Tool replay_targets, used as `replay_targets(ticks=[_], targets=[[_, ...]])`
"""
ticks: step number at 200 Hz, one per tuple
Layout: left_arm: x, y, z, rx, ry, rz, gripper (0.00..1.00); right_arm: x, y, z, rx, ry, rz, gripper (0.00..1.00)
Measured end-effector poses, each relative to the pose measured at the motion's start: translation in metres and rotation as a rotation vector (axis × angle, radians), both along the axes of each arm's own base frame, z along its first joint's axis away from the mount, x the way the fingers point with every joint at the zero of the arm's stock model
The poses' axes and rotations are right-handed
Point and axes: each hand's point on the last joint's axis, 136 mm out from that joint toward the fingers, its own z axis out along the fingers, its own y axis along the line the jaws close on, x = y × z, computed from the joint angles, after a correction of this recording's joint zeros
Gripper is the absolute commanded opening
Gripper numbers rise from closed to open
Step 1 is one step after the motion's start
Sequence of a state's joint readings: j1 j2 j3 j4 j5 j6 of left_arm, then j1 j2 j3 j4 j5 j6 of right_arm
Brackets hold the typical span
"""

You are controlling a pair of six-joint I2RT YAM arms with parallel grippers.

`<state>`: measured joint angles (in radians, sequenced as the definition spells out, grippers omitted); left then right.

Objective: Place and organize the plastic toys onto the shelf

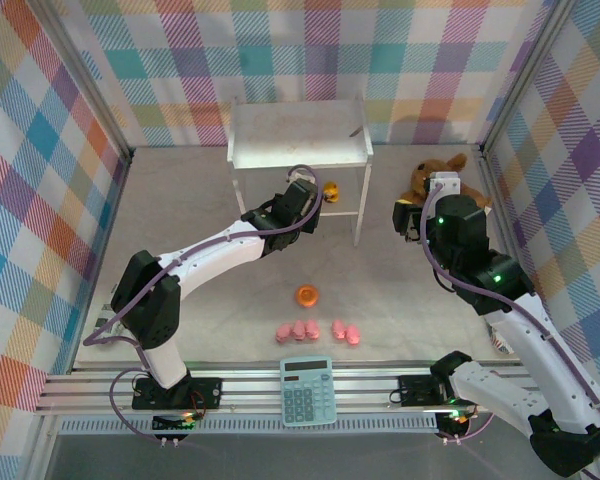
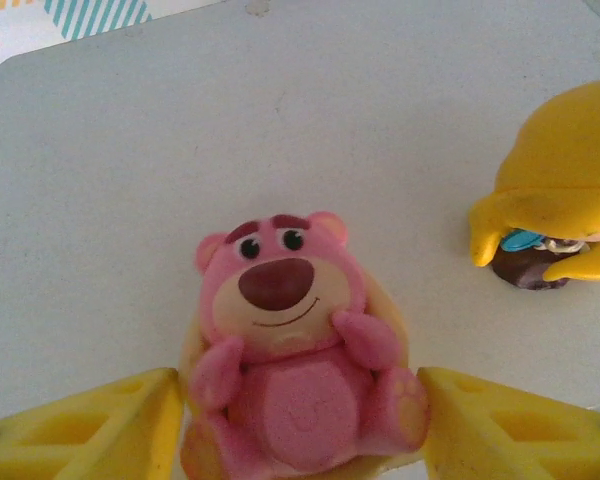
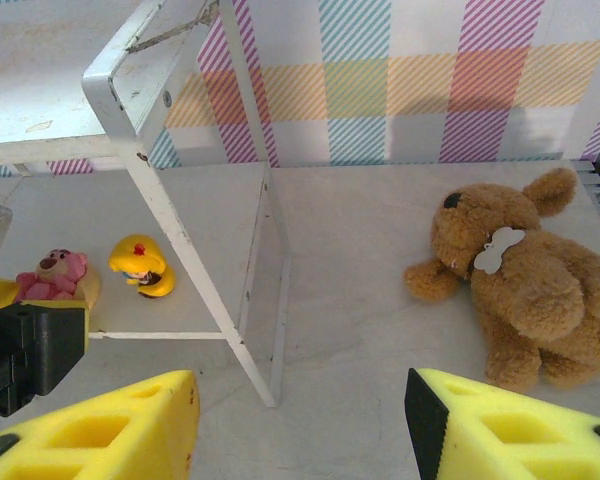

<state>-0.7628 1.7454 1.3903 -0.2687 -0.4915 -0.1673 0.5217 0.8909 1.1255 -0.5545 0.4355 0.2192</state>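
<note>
A pink bear-faced plastic toy (image 2: 295, 370) sits upright on the lower board (image 2: 130, 200) of the white shelf (image 1: 300, 135). My left gripper (image 2: 300, 405) is open around it, a yellow finger close on each side. A yellow toy (image 2: 560, 190) stands on the same board to the right. The right wrist view shows both, the pink toy (image 3: 55, 275) and the yellow toy (image 3: 142, 265). On the table lie an orange ring (image 1: 307, 295) and several pink figures (image 1: 300, 331). My right gripper (image 3: 300, 400) is open and holds nothing, right of the shelf.
A brown plush animal (image 1: 435, 175) lies at the back right, close to the right arm. A teal calculator (image 1: 308, 391) lies at the front edge. The shelf's thin white leg (image 3: 195, 270) stands to the left of the right gripper. Plaid walls close in the table.
</note>
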Motion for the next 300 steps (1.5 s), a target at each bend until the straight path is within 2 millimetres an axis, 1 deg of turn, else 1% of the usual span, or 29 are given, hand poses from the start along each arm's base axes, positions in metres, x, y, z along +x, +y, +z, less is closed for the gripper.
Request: replay_targets(ticks=[68, 101, 114, 130, 149, 163, 191, 210, 221, 234, 260, 278, 288, 300], targets=[[0.001, -0.001, 0.003, -0.011, -0.011, -0.001, 0.64, 0.0, 0.0, 0.001, 0.001, -0.002, 0.001, 0.58], [-0.006, 0.005, 0.004, -0.013, -0.011, -0.003, 0.64, 0.0, 0.0, 0.001, 0.002, -0.002, 0.001, 0.58], [-0.009, 0.007, 0.012, -0.031, -0.03, -0.003, 0.63, 0.0, -0.001, 0.001, 0.003, -0.002, -0.001, 0.58], [-0.013, 0.011, 0.028, -0.06, -0.062, -0.006, 0.64, 0.0, -0.001, 0.001, 0.003, -0.001, 0.0, 0.58], [-0.019, 0.018, 0.033, -0.065, -0.077, -0.006, 0.64, -0.001, 0.0, 0.001, 0.005, 0.0, 0.006, 0.58], [-0.024, 0.019, 0.039, -0.075, -0.09, -0.011, 0.63, -0.001, 0.001, 0.0, 0.006, 0.0, 0.006, 0.58], [-0.027, 0.02, 0.064, -0.127, -0.152, -0.014, 0.62, -0.001, 0.001, 0.0, 0.007, 0.001, 0.009, 0.58], [-0.034, 0.023, 0.081, -0.163, -0.195, -0.024, 0.61, -0.001, 0.001, 0.0, 0.006, 0.001, 0.009, 0.58], [-0.04, 0.025, 0.088, -0.179, -0.209, -0.034, 0.6, -0.001, 0.001, 0.0, 0.006, 0.001, 0.009, 0.58], [-0.046, 0.025, 0.093, -0.196, -0.219, -0.051, 0.59, -0.001, 0.001, 0.0, 0.007, 0.001, 0.011, 0.55], [-0.061, 0.02, 0.091, -0.221, -0.206, -0.106, 0.55, -0.002, 0.005, 0.0, 0.012, 0.006, 0.033, 0.51], [-0.078, 0.015, 0.086, -0.232, -0.187, -0.158, 0.54, -0.003, 0.012, -0.002, 0.014, 0.013, 0.077, 0.49], [-0.09, 0.011, 0.087, -0.245, -0.178, -0.192, 0.53, -0.005, 0.018, -0.004, 0.013, 0.02, 0.112, 0.44], [-0.104, 0.009, 0.091, -0.265, -0.173, -0.228, 0.53, -0.007, 0.026, -0.008, 0.016, 0.032, 0.164, 0.32]])
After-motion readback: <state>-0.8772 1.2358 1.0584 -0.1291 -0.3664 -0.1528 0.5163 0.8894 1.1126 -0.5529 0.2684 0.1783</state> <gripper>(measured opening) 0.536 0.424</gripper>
